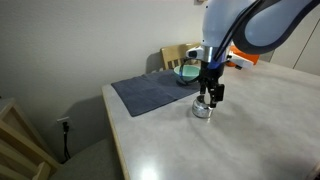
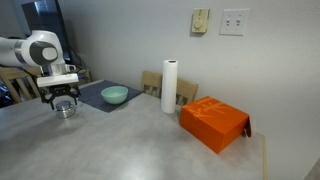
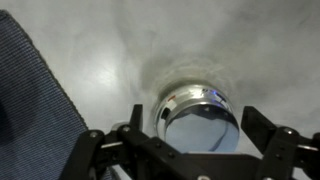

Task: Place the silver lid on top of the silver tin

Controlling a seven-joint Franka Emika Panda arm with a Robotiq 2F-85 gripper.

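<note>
A small shiny round silver tin point(image 1: 203, 111) stands on the grey table, also seen in an exterior view point(image 2: 66, 112). In the wrist view its wall point(image 3: 188, 98) shows below a flat, mirror-like top that looks like the silver lid point(image 3: 203, 128) resting on the tin. My gripper point(image 3: 196, 130) hangs straight above it in both exterior views point(image 1: 210, 98) point(image 2: 64, 102). The two black fingers stand on either side of the tin, apart from its wall. The gripper is open and holds nothing.
A dark blue cloth point(image 1: 150, 92) point(image 2: 95, 96) point(image 3: 30, 110) lies beside the tin, with a teal bowl point(image 1: 187, 71) point(image 2: 114, 95) on it. A paper towel roll point(image 2: 169, 87) and an orange box point(image 2: 213, 122) stand farther along. A wooden chair point(image 1: 176, 54) stands behind the table.
</note>
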